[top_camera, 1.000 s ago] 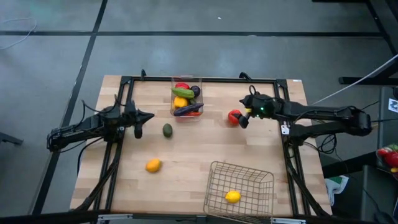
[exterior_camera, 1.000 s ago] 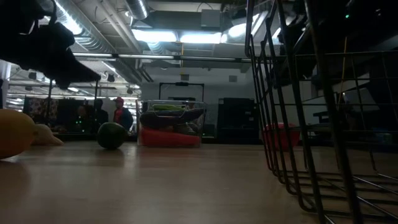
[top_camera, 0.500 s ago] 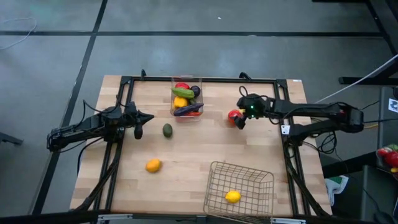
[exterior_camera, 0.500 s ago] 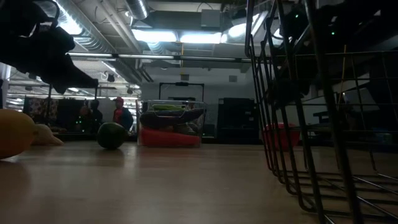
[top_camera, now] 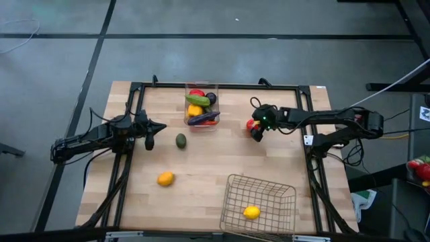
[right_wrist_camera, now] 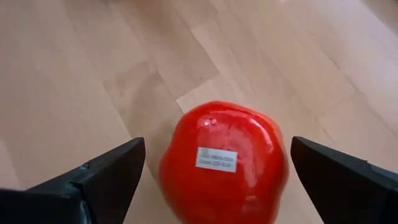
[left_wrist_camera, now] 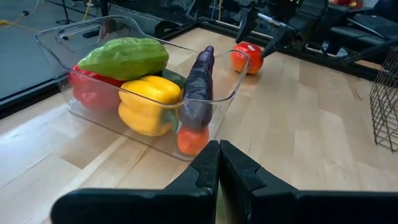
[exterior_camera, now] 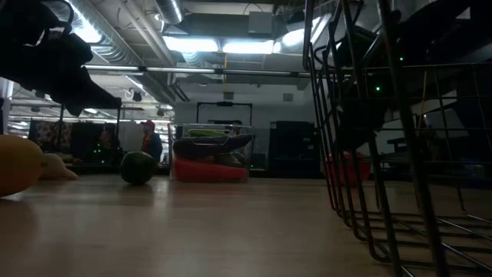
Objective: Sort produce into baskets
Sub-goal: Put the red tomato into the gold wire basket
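A red tomato (right_wrist_camera: 224, 186) with a white sticker lies on the table right of the clear bin (top_camera: 201, 119). My right gripper (right_wrist_camera: 217, 144) is open and stands over it, one finger on each side, with gaps showing on both sides; it also shows in the high view (top_camera: 255, 131). My left gripper (top_camera: 149, 137) is shut and empty, at the left of the table, pointing at the bin (left_wrist_camera: 99, 37). The bin holds green, yellow, red, purple and orange produce. The wire basket (top_camera: 261, 191) at the near right holds a yellow lemon (top_camera: 251, 212).
A dark green avocado (top_camera: 181, 140) lies between my left gripper and the bin. An orange-yellow fruit (top_camera: 165, 179) lies at the near left. The black frame rails (top_camera: 215, 86) run along the table's sides. People show in the room behind (exterior_camera: 150, 142).
My right gripper has moved down over the red tomato, and now stands with a finger on each side of it. The tomato has stayed where it was.
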{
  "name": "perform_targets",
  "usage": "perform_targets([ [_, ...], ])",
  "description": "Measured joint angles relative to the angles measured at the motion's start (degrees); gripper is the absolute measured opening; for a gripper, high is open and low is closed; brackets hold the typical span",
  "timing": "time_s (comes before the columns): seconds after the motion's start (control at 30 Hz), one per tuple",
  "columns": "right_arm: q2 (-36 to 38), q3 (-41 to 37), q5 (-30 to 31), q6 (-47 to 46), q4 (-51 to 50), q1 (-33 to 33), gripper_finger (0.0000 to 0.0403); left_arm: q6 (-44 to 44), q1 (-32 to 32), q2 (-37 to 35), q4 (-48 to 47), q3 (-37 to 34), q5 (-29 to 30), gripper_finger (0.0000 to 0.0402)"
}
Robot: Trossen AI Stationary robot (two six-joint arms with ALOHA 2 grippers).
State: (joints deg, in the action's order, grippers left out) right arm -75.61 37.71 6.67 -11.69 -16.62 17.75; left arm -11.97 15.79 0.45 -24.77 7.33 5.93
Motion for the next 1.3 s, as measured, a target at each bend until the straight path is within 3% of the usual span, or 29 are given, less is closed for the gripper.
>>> perform_targets([
  [0.47,-5.6,0.2,0.4,0.0,0.7,0.0,0.0400,0.0,0.0,0.0,0.0,0.0,0.0,0.0008],
  [1.3,-5.8,0.0,1.4,0.0,0.3,-0.1,0.0386,0.0,0.0,0.0,0.0,0.0,0.0,0.0008],
])
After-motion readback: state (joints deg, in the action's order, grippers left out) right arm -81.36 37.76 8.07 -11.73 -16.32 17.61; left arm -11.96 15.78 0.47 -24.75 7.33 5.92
